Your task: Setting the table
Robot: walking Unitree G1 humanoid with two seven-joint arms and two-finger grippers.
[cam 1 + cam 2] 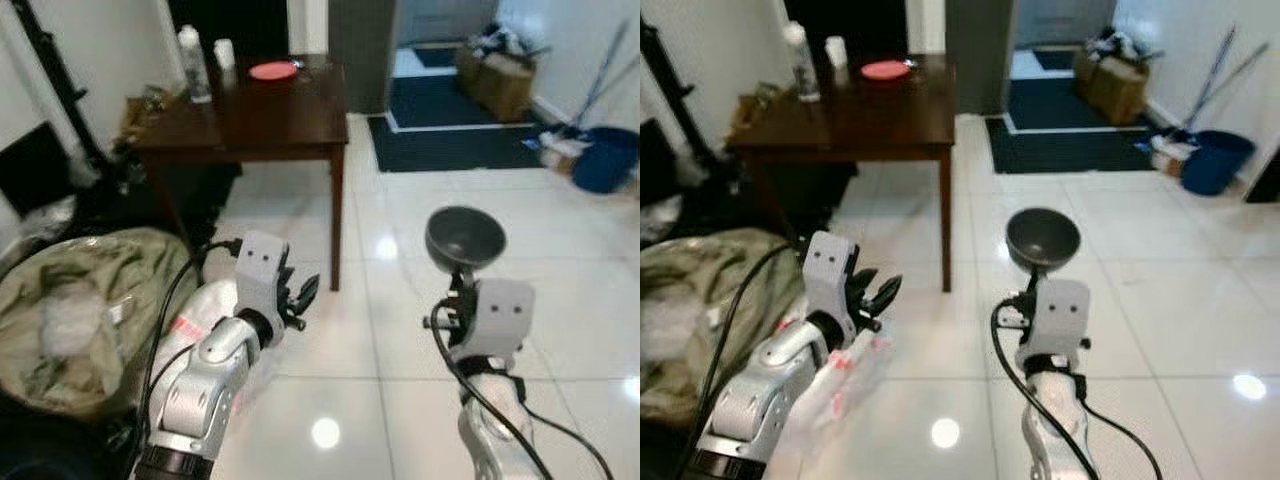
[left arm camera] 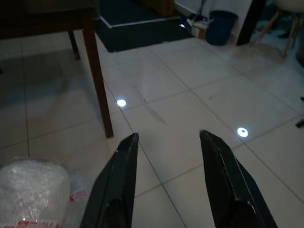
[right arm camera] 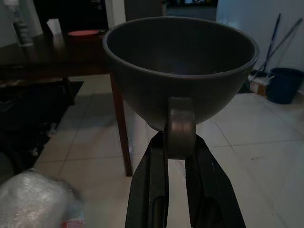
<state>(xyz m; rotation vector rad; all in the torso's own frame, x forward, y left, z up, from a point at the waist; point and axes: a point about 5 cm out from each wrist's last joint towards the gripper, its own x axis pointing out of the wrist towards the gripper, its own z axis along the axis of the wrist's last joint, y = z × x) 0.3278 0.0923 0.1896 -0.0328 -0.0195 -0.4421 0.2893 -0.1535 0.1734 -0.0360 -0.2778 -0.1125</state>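
Blue bucket (image 1: 604,160) at right edge, mop handles (image 1: 603,60) leaning above it. Dark mat (image 1: 450,140) upper centre. Cardboard box (image 1: 500,80) beyond. Olive bag (image 1: 90,300) lower left; bubble-wrapped bundle (image 2: 33,190) beside it.

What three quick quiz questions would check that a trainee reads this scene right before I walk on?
1. True or false: the right claw is shut on the handle of the grey bowl.
2. Which of these lies on the table? A) a red plate B) a blue bucket C) a broom
3. Fill in: the left claw is ____ and holds nothing.

Key
1. True; the wrist view shows both fingers clamped on the bowl's handle.
2. A; the red plate lies at the far edge, near a bottle and a white cup.
3. Open; its fingers stand apart over the tiled floor.
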